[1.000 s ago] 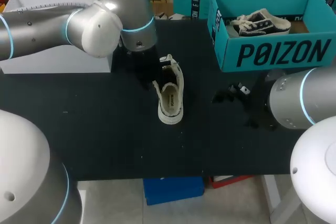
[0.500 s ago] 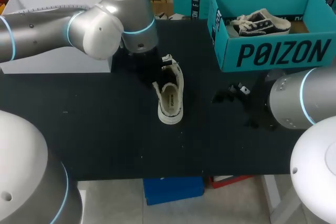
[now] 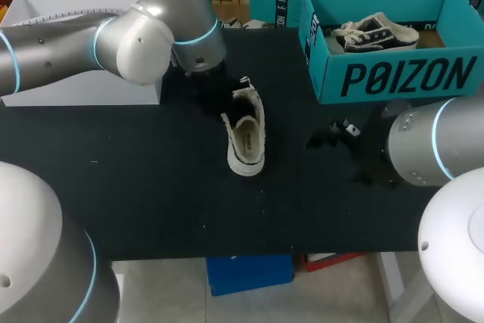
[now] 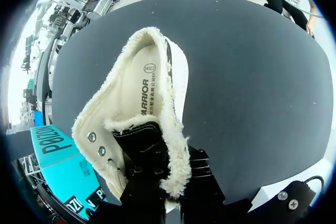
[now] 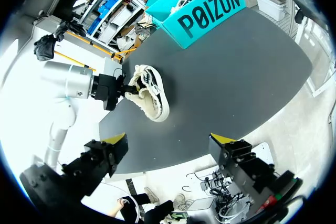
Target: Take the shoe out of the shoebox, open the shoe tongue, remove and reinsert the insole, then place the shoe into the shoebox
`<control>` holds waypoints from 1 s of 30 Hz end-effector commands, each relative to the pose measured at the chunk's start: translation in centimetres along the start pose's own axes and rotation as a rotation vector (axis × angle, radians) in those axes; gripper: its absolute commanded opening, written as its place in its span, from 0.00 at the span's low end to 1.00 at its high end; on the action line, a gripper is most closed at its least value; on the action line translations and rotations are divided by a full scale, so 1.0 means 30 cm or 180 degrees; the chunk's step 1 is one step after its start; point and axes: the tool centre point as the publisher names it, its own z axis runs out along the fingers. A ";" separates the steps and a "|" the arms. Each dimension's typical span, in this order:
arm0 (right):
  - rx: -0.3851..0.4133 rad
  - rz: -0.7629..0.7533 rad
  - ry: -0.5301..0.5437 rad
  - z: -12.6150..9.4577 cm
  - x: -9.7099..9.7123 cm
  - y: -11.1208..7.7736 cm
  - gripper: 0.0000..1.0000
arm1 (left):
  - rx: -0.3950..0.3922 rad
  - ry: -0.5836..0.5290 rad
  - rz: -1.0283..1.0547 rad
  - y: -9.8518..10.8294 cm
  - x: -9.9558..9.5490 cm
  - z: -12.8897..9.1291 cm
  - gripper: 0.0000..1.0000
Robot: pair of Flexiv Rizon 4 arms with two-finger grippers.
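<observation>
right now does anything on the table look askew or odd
The shoe on the table stands flat on its sole, its laced end held by the left tool. Nothing looks spilled or damaged.

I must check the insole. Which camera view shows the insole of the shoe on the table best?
The left wrist view: it looks straight into the shoe, onto the insole. The head view shows it small; in the right wrist view it cannot be made out.
</observation>
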 end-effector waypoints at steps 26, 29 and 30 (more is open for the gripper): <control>-0.0059 0.0015 -0.0008 0.021 0.009 -0.016 1.00 | -0.0366 -0.0002 -0.0262 0.041 0.000 -0.546 0.00; -0.0059 0.0015 -0.0008 0.021 0.009 -0.016 1.00 | -0.0486 -0.0031 -0.0490 0.066 0.025 -0.611 0.00; -0.0059 0.0015 -0.0008 0.021 0.009 -0.016 1.00 | -0.0536 -0.0038 -0.0569 0.073 0.038 -0.632 0.00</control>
